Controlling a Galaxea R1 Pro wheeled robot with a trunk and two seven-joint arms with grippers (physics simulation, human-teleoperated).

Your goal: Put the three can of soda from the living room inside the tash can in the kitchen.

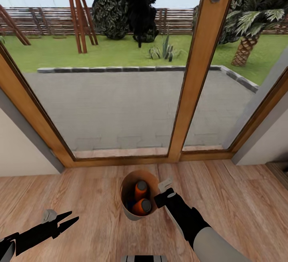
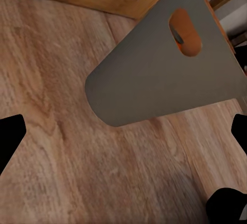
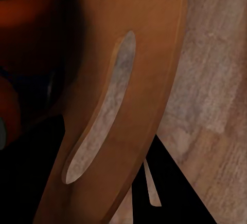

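1. Standing before wood-framed glass garden doors [image 1: 200,73], with a paved patio, lawn, fence and palm tree [image 1: 252,25] beyond the glass.
2. Underfoot, a reddish-brown wood floor [image 1: 80,198].
3. Centre foreground of the head view: the tash can [image 1: 127,210], upright on the floor just short of the door sill, pale grey outside and brown-orange inside.
4. Inside it, 2 orange soda cans [image 1: 141,198] with silvery-grey tops, one lying behind the other; a sliver of blue [image 1: 130,204] beside them, presumably the third can, too hidden to say for sure.
5. Right gripper [image 1: 163,192] at the bin's rim on its right-hand side, 1 finger inside and 1 outside, closed on the wall just above a slot-shaped handle hole [image 3: 103,106] seen in the right wrist view.
6. In that same view, dark orange can bodies [image 3: 31,23] deep in the bin's shaded interior.
7. Left gripper [image 1: 68,220] low at the left of the head view, well apart from the bin, fingers spread wide with nothing between them.
8. From the left wrist view, the bin's grey outer wall [image 2: 154,75] with an orange can [image 2: 186,34] showing through its handle hole, black fingertips [image 2: 10,136] far apart at the frame's edges.
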